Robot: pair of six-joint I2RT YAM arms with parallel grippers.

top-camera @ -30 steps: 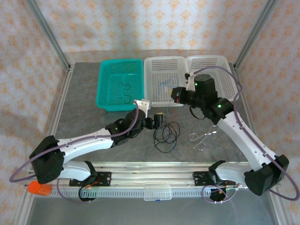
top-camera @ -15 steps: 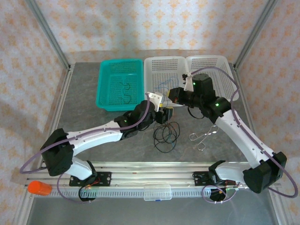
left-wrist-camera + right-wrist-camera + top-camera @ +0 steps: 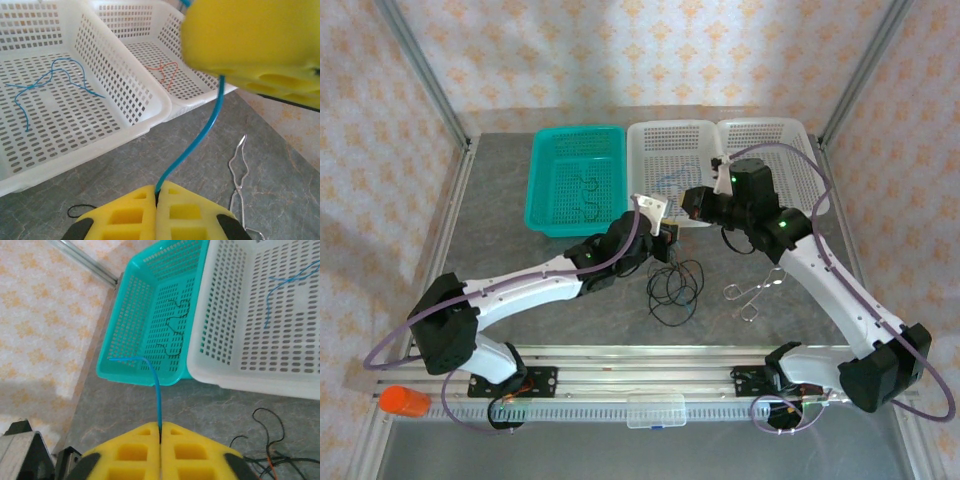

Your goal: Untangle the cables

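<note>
My left gripper (image 3: 157, 192) is shut on a blue cable (image 3: 200, 137) that rises to the right gripper's yellow fingers (image 3: 250, 40) just above. My right gripper (image 3: 160, 427) is shut on the same blue cable (image 3: 156, 385), whose free end curls left. From above, the left gripper (image 3: 665, 243) and right gripper (image 3: 692, 205) stand close together by the baskets' front edge. A tangle of black cables (image 3: 675, 285) with an orange strand lies on the table below them.
The teal basket (image 3: 545, 170) holds black cables (image 3: 175, 325). The middle white basket (image 3: 650, 135) holds a blue cable (image 3: 47, 82), and the right white basket (image 3: 800, 135) a red-orange one (image 3: 165, 72). A silver scissors-like tool (image 3: 752, 290) lies right of the tangle.
My left arm reached forward toward the right gripper and its jaws closed on the blue cable. The right gripper barely moved.
</note>
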